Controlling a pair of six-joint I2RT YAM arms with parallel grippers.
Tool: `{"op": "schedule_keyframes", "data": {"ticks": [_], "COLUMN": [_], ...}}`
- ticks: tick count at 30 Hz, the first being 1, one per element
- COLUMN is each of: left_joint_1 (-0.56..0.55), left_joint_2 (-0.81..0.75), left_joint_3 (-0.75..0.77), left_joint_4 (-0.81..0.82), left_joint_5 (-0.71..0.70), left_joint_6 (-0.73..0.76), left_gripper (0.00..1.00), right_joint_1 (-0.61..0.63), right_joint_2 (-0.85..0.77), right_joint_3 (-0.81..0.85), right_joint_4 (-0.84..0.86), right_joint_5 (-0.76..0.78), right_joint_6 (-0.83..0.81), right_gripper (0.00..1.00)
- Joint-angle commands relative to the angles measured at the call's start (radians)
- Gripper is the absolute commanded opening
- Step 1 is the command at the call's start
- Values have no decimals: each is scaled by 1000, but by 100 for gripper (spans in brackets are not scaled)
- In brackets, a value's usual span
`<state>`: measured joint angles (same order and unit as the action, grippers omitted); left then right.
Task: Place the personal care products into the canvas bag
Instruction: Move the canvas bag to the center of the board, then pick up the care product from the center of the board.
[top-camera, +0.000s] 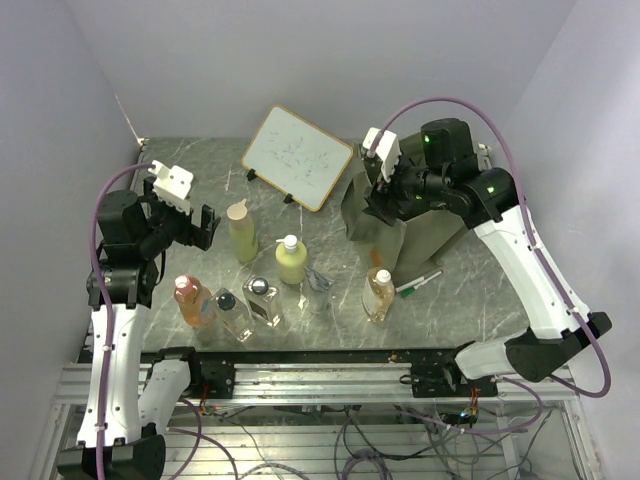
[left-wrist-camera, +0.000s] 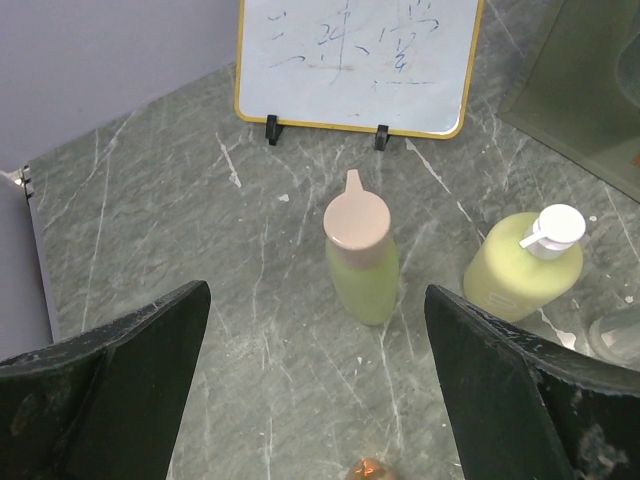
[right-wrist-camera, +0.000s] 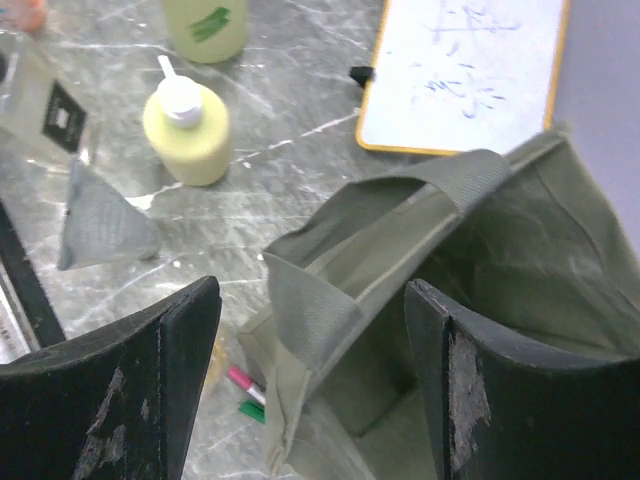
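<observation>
Left jaws spread, pale-green bottle (left-wrist-camera: 361, 258) ahead

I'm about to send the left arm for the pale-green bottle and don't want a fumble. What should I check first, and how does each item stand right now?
1. Left gripper open and empty: ok.
2. Pale-green bottle upright, centred ahead of the jaws: ok.
3. Pump bottle standing apart from it: ok.
4. Canvas bag mouth open: ok.
5. Right gripper away from the bag mouth: not ok, it hovers open above it.
6. Canvas bag steady enough when loaded: cannot tell.
</observation>
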<state>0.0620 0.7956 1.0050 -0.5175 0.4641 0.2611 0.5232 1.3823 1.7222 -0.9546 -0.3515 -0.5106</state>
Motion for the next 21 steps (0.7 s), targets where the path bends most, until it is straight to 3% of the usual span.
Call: {"op": "schedule_keyframes", "data": {"ticks": [1,5,8,15,21], "left_joint_1": [5,6,6,6,7], "left_joint_2": [19,37,52,77,75], "left_joint_3": [28,27,30,23,-6], "left_joint_4": [22,35,37,39,41], "left_joint_5": [-28,-23,-18,-11,-20], "left_joint_6": [-8,-8,-6,0,23], "left_gripper": [99,99,99,99,99], "right_joint_1": [22,94,188,270,304], "right_joint_2": [0,-31,-57,-121,-148], "right_joint_3": [18,-24,-100,-358,-486], "right_joint_4": [-27,-146,-176,-117,-73], "right_joint_5": [-140,-164,-85,119,262], "right_joint_6": [-17,-93,-101,-93,-64], "right_gripper": [75,76,76,82,91]}}
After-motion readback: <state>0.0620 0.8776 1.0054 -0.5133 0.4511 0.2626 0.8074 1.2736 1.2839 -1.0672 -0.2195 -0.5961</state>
